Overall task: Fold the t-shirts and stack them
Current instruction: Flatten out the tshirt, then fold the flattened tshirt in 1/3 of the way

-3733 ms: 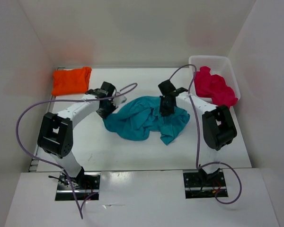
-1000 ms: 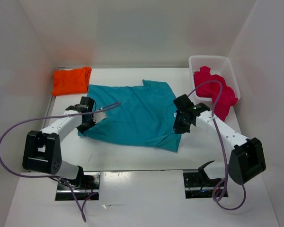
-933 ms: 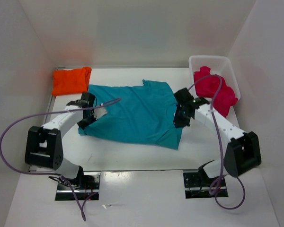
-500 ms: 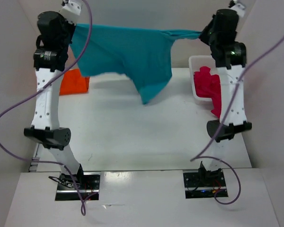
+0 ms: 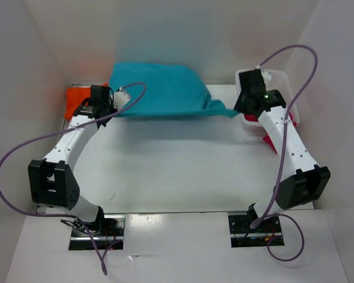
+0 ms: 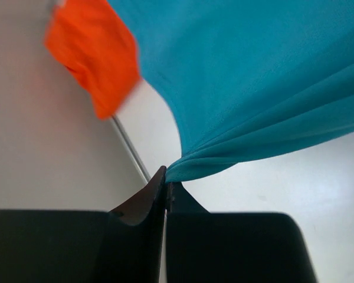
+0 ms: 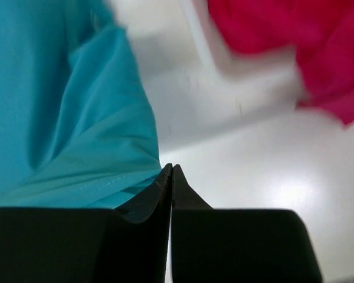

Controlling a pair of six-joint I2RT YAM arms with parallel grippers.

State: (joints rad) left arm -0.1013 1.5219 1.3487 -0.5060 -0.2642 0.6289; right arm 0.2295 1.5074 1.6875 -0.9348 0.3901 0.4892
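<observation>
The teal t-shirt point(image 5: 159, 91) hangs stretched between my two grippers over the far part of the table. My left gripper point(image 5: 115, 99) is shut on its left end, next to the folded orange t-shirt point(image 5: 76, 94). My right gripper point(image 5: 236, 109) is shut on its right end, just in front of the bin. In the left wrist view the teal t-shirt point(image 6: 253, 76) bunches into the closed tips of the left gripper point(image 6: 166, 177), with the orange t-shirt point(image 6: 94, 59) behind. The right gripper point(image 7: 171, 171) pinches the teal t-shirt point(image 7: 65, 118); the pink-red t-shirt point(image 7: 283, 35) lies beyond.
A clear plastic bin point(image 5: 278, 76) at the far right holds the pink-red t-shirt point(image 5: 269, 141), which spills over its near edge. White walls close in the table on three sides. Purple cables loop off both arms.
The teal shirt lay flat a second ago, then both arms swung it high. Now they have come down and brought it low over the far part of the table, still stretched between them.
</observation>
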